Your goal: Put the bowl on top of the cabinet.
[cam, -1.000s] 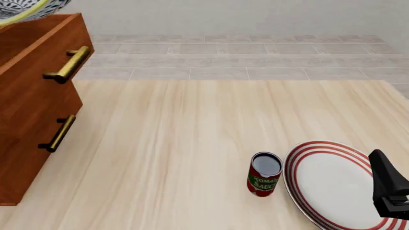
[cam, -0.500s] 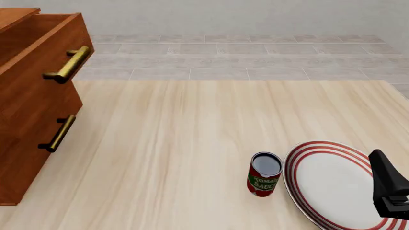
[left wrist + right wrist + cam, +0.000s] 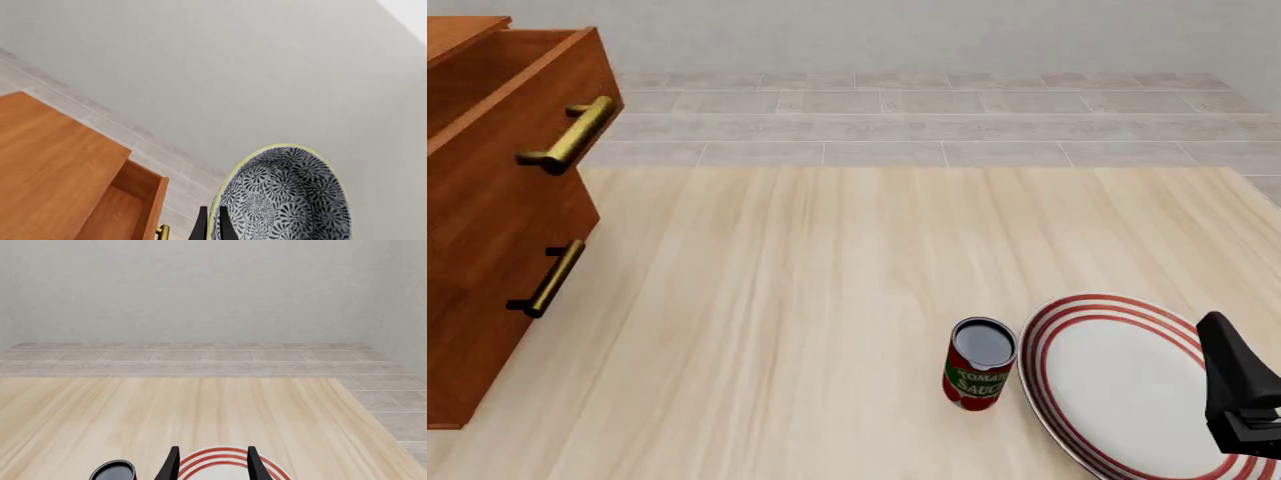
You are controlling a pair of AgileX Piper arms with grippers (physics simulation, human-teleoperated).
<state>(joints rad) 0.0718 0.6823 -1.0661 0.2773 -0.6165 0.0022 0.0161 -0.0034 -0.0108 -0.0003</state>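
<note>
The bowl [image 3: 287, 195], white with dark-blue swirls and a pale yellow rim, shows only in the left wrist view, held in the air and tilted. My left gripper [image 3: 212, 222] is shut on its rim, one finger on each side of the wall. The reddish-brown cabinet [image 3: 494, 230] stands at the table's left edge with its top drawer [image 3: 127, 205] pulled out. The cabinet top [image 3: 53, 160] lies below and beside the bowl. In the front view the bowl and the left gripper are out of frame. My right gripper [image 3: 212, 465] is open over the plate, holding nothing.
A tomato sauce can [image 3: 978, 362] stands upright near the front right, next to a red-ringed white plate [image 3: 1108, 400]. The right gripper [image 3: 1232, 385] hangs over the plate's right part. Brass bar handles [image 3: 567, 135] stick out from the cabinet's drawers.
A second ago the bowl showed at the top left corner of the front view, above the cabinet; it has since moved out of that frame. The right arm has not moved.
</note>
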